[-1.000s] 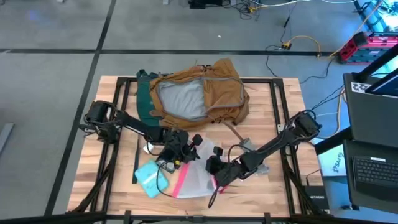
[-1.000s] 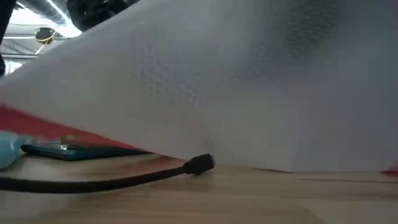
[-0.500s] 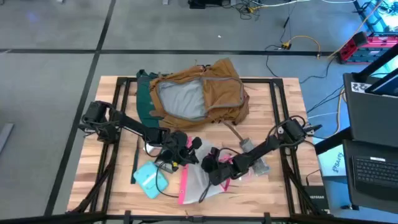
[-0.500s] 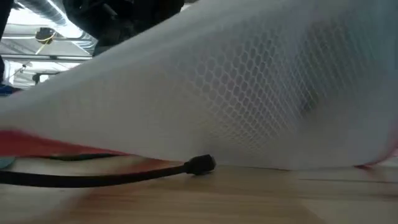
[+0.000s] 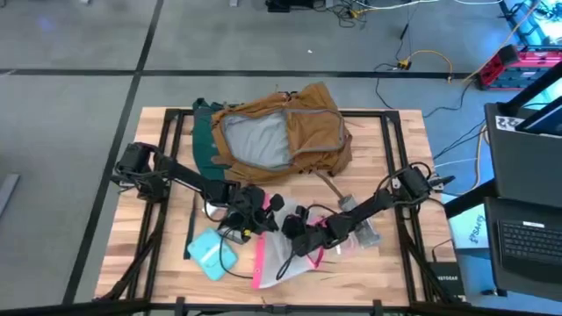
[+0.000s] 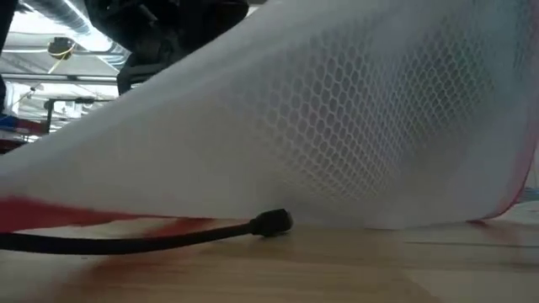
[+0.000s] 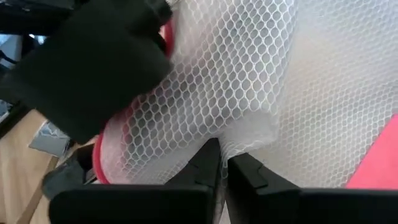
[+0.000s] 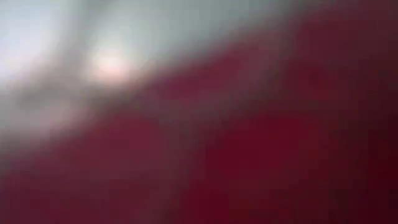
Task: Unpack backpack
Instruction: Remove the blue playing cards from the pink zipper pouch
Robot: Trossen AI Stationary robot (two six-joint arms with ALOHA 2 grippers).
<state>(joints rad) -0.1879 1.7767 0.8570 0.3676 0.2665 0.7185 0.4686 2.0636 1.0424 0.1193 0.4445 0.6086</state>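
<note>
My left gripper (image 5: 263,213) is pinching a fold of the mesh pouch (image 5: 283,248), its fingers (image 7: 211,167) closed nearly together on the netting in the left wrist view, and it is holding that side up off the table (image 5: 399,189). Just beside it to the left, a pale blue case (image 5: 209,254) is lying flat, with a black cable (image 6: 143,242) running under the pouch. Behind all this, the backpack (image 5: 281,136) is sitting at the far middle of the table, unzipped, grey lining showing, well apart from both grippers. Moving right, my right gripper (image 5: 297,237) is pressing against the pouch's other side; its wrist camera is showing only red blur, so I cannot tell how its fingers are set. I am judging the risks from here: the netting is slippery and thin, so it could slide out of the left pinch; if both arms pull apart, the mesh could tear; and dragging the pouch could snag the cable and tug the case along.
</note>
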